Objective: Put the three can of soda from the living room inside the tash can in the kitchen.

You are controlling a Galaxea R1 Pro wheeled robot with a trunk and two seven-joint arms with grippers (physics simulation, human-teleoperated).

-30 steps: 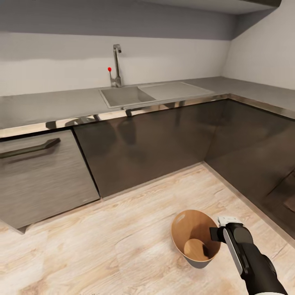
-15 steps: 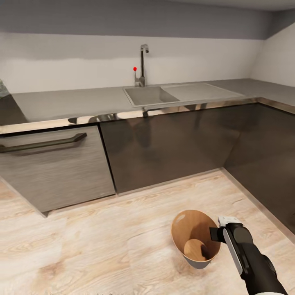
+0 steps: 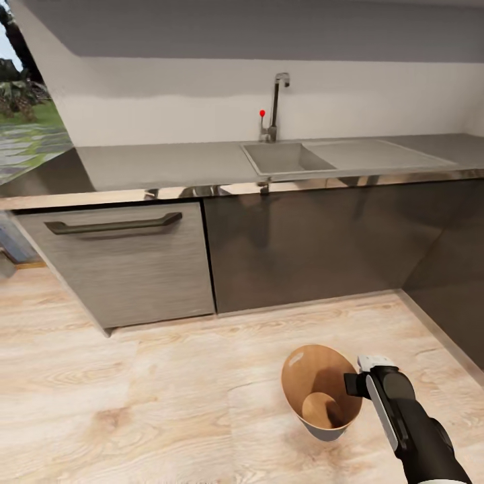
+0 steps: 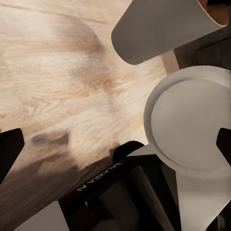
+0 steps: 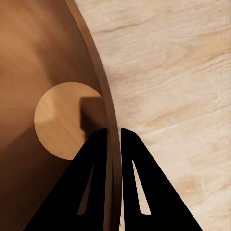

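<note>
Progress looks slight: the bin [image 3: 321,391] shows a bare brown floor inside, with no can in it, so by my reading all three cans are left to fetch and drop. It is in the kitchen, over the wood floor [image 3: 168,396], in front of the sink [image 3: 281,158] and the dark cabinets. The right gripper [image 5: 113,137] pinches the bin's rim, one finger inside and one outside. The left gripper [image 4: 115,149] is spread wide and holds nothing, beside the bin.

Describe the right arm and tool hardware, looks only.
Right arm: glossy black casing with a light grey stripe along it and a white cap at the wrist. Right tool: two flat black tapered fingers, each with a narrow slot cut through.
</note>
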